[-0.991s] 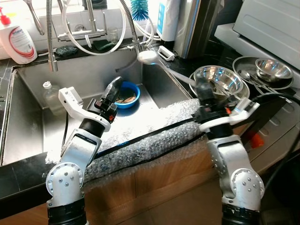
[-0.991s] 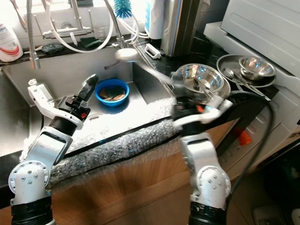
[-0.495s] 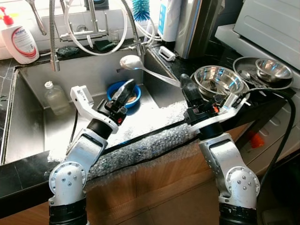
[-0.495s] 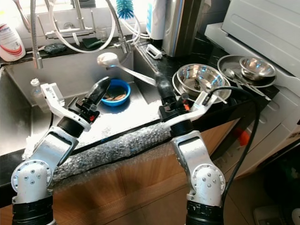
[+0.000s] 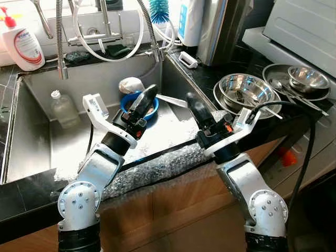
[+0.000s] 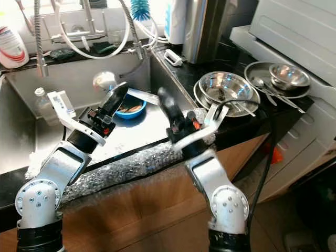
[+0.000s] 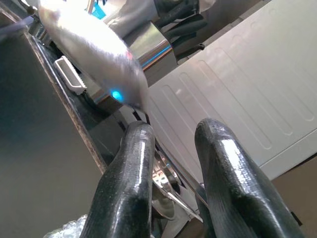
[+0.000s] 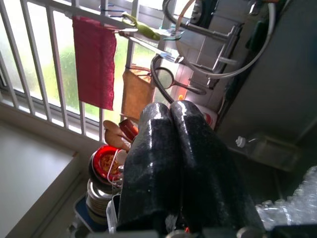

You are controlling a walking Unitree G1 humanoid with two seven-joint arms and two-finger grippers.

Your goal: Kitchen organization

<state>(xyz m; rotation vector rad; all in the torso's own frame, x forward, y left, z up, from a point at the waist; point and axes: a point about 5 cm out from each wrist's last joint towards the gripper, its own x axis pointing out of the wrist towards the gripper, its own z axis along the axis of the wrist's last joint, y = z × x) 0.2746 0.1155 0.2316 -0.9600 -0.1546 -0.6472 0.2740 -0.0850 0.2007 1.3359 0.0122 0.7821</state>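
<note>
**Ladle swung from the counter side out over the sink**

The right gripper [image 5: 193, 103], fingers pressed together on the handle, holds the ladle [image 5: 131, 85]. A second ago its bowl hung over the sink's right edge; now it sits above the blue bowl [image 5: 140, 106] at the far side of the sink [image 5: 31, 136], just beside the left gripper [image 5: 147, 94], whose fingers stand slightly apart and empty. The ladle looks bound for the sink or a handover.

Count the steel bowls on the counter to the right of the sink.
2. The large steel bowl sits on the black counter beside the sink; the small steel bowl sits on a steel plate farther right, by the white appliance. More could be stacked underneath, unseen.
</note>
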